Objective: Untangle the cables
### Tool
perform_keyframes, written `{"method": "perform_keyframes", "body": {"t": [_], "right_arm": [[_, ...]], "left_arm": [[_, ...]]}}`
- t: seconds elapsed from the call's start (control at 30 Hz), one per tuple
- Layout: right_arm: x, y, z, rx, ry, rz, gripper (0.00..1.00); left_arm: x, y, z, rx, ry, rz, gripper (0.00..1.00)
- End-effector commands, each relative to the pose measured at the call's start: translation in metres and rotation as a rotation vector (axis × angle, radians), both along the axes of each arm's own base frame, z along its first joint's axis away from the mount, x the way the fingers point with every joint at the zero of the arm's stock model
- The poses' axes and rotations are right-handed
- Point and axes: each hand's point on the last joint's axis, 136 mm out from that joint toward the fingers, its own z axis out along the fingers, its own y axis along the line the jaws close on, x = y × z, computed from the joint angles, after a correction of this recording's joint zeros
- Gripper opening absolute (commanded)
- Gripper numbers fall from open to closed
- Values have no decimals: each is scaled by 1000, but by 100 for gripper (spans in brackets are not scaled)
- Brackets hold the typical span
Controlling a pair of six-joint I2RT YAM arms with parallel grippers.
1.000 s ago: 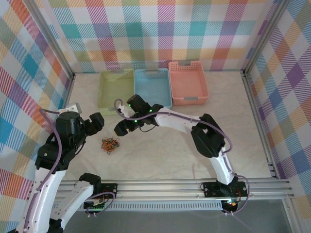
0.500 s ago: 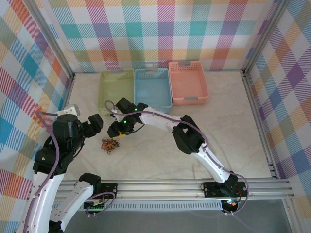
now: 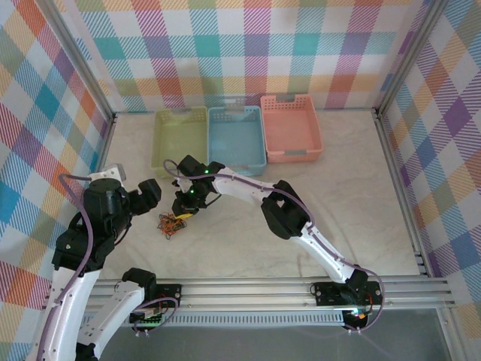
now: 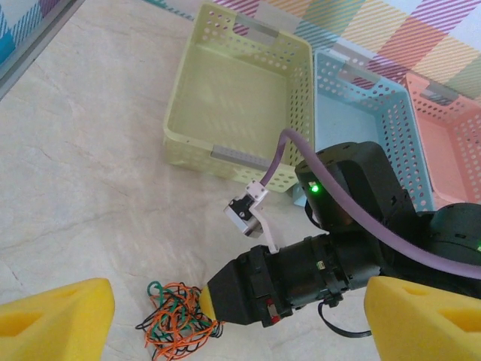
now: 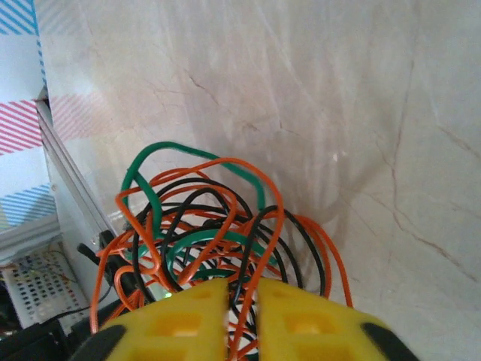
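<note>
1. While the cables [image 3: 170,224] lie in one messy clump on the counter [image 3: 248,248], in front of the green basket [image 3: 180,113], none of them is pulled free yet.
2. The right jaws are pressed together at the edge of the clump. They seem to pinch a few orange and black wires.
3. The left jaws are spread wide and hold nothing. They hang high above the counter.
4. If you pull with the right arm [image 3: 240,180] now, the whole clump may come up as one, because nothing holds it down.
5. A hard pull may make the knots tighter, or the thin wires may slip out.
6. The two arms are close together, so you could bump them.
</note>
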Motion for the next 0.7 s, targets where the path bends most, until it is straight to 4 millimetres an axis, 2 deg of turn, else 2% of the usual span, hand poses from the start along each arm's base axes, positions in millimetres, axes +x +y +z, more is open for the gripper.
{"method": "perform_keyframes", "body": {"t": [0.0,0.07,0.13,0.23,0.33,0.53,0.67], "right_arm": [[-7,0,9,7,5,22,6],[-7,-5,13,0,-15,27,0],[-8,-17,17,-15,-45,36,0],[-5,-48,23,-33,-82,13,0],[0,-87,31,-20,-95,-44,0],[4,-179,30,-38,-97,-173,0],[9,-225,28,-34,-108,-264,0]], "left_arm": [[1,-3,-1,-8,-9,-19,86],[1,-6,-4,-18,-1,-29,86],[0,-10,-9,-33,15,-48,86],[-1,-20,-22,-73,46,-90,86],[0,-35,-36,-127,73,-151,86],[2,-90,-68,-323,138,-385,84],[9,-114,-93,-413,199,-442,81]]}}
